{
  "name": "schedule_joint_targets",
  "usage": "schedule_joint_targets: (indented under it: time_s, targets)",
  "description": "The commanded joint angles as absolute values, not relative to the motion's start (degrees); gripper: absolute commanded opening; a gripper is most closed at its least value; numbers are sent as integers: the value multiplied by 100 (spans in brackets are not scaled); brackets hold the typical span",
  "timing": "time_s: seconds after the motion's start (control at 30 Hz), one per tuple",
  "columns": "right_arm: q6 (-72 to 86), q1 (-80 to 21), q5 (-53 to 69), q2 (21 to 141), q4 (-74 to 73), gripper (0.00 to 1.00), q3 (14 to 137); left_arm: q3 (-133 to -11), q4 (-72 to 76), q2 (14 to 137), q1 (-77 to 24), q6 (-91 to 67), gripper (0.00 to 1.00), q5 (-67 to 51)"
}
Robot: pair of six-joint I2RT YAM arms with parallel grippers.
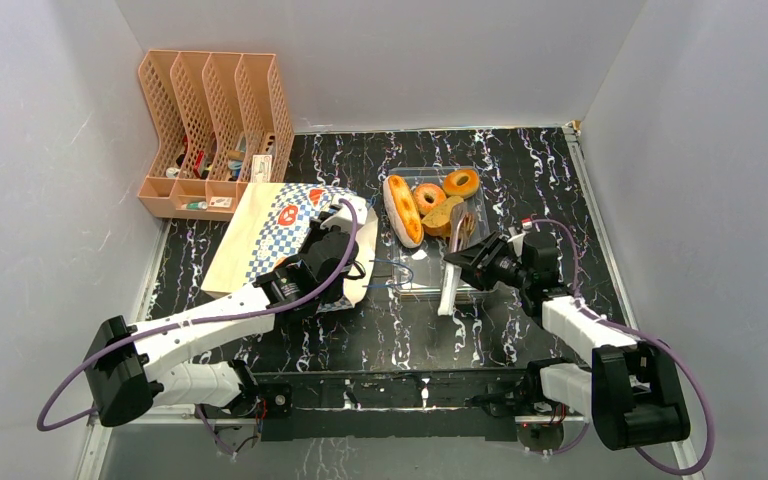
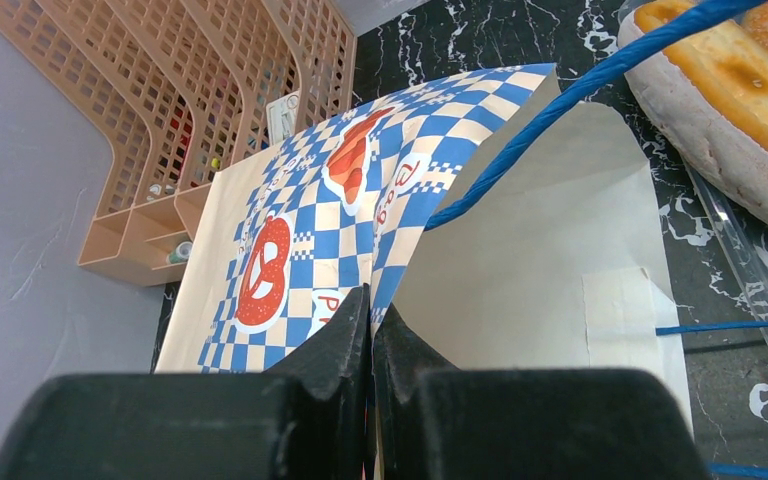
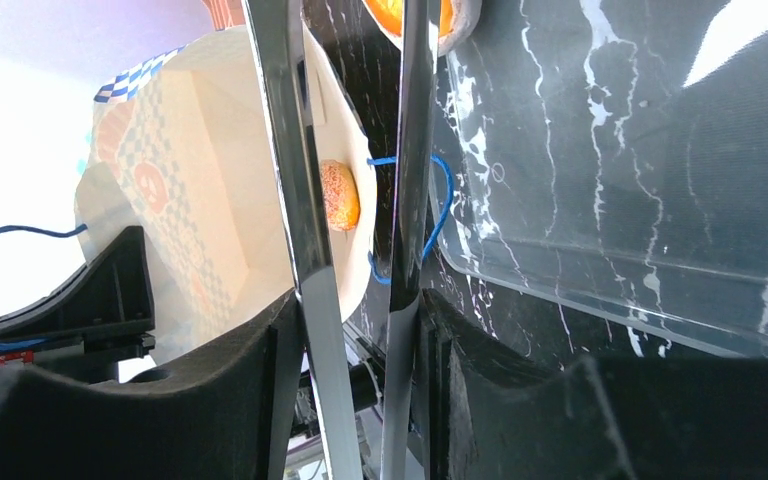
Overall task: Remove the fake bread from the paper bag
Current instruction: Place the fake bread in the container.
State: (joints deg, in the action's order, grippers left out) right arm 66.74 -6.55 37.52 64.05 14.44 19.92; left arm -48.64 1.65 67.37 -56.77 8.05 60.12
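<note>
Left of the tongs (image 3: 298, 200) (arms apart, clamped in the right gripper (image 3: 360, 340)) gapes the paper bag (image 2: 290, 230), its wall pinched by the left gripper (image 2: 371, 330); the fake bread (image 1: 403, 208) lies ahead in the tray (image 3: 600, 270)

The paper bag (image 1: 260, 225) lies on its side at the left, mouth open to the right with the left fingers (image 2: 330, 350) pinched on its upper lip. The only way in is a narrow gap before the clear tray (image 1: 422, 272), and the blue cord handles (image 1: 392, 272) loop across it. The tongs (image 1: 450, 285) in the right fingers (image 3: 260, 380) stand over the tray's near part and the fake bread (image 1: 402, 208) fills the tray's far half. A peach organizer (image 1: 210, 120) blocks the far left corner, while bare surface (image 1: 550, 190) runs right of the tray and along the near edge.
</note>
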Motion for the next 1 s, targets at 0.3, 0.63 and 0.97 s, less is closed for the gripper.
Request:
schedule_joint_targets:
  time_s: [0.3, 0.63, 0.97]
  targets:
    - [6360, -444, 3832, 5469, 997, 40, 1750, -4953, -175, 6394, -5645, 518, 0, 5973]
    - [6212, -411, 3739, 4841, 339, 41, 1680, -4970, -371, 6261, -5746, 441, 0, 5909]
    - [6152, -264, 3410, 4363, -229, 41, 1584, -5096, -580, 6262, -5895, 403, 0, 5944]
